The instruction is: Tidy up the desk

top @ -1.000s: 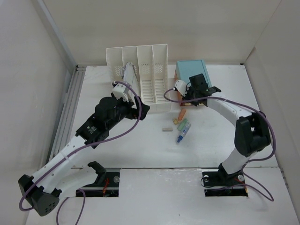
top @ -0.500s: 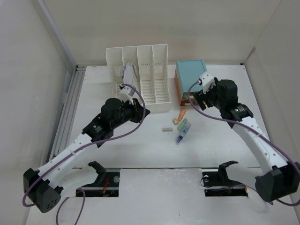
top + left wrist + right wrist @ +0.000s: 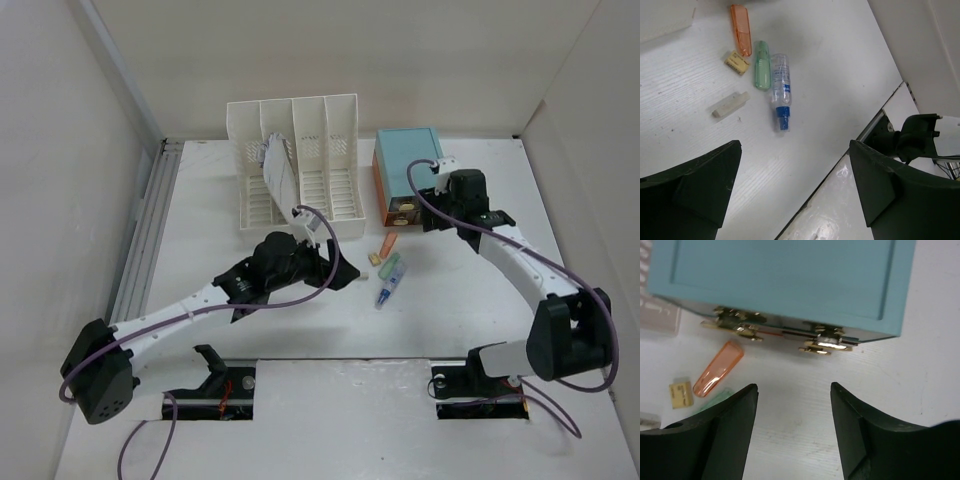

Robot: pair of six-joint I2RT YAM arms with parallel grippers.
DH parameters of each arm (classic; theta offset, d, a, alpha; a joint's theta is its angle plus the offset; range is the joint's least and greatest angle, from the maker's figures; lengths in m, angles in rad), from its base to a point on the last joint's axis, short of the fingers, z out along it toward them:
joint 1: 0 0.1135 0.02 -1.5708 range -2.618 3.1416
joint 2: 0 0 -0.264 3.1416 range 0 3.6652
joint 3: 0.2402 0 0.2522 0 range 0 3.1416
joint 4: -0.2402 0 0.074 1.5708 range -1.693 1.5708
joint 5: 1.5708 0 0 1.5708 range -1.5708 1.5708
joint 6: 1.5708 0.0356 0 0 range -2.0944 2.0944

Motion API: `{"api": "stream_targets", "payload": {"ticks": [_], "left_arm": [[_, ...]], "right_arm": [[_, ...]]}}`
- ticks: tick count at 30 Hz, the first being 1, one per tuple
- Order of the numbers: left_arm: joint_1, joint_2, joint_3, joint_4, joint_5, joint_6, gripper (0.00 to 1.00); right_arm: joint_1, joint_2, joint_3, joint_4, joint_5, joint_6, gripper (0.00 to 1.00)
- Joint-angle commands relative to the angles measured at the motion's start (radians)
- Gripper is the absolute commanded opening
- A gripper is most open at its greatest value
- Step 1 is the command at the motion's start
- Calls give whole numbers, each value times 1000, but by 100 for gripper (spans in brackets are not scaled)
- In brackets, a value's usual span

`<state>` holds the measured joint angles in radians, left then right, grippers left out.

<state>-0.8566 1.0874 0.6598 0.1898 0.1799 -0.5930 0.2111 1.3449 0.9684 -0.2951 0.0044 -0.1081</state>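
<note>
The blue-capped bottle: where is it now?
In the top view, the bottle lies near the middle of the desk, beside the green tube, on the near side of the teal box.

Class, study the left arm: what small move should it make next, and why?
Probably lower the left gripper onto the small bottle: its jaws stand open and empty, and the bottle lies loose on the desk just ahead of them.

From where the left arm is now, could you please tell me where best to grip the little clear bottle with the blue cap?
Probably the clear bottle by its barrel just above the blue cap, left pincer coming straight down, fingers across its width. It lies flat, and the green tube crowds its other end.
</note>
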Motion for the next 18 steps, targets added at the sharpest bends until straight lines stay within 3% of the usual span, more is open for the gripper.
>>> {"api": "stream_targets", "payload": {"ticks": [1, 15, 18], "left_arm": [[-13, -27, -23, 80, -30, -7, 87], [-13, -37, -32, 99, -30, 2, 87], [-13, -37, -32, 89, -30, 2, 87]], "right_arm": [[-45, 45, 73, 96, 20, 79, 65], [-75, 229, 165, 171, 78, 88, 61], [-84, 238, 176, 182, 103, 88, 55]]}}
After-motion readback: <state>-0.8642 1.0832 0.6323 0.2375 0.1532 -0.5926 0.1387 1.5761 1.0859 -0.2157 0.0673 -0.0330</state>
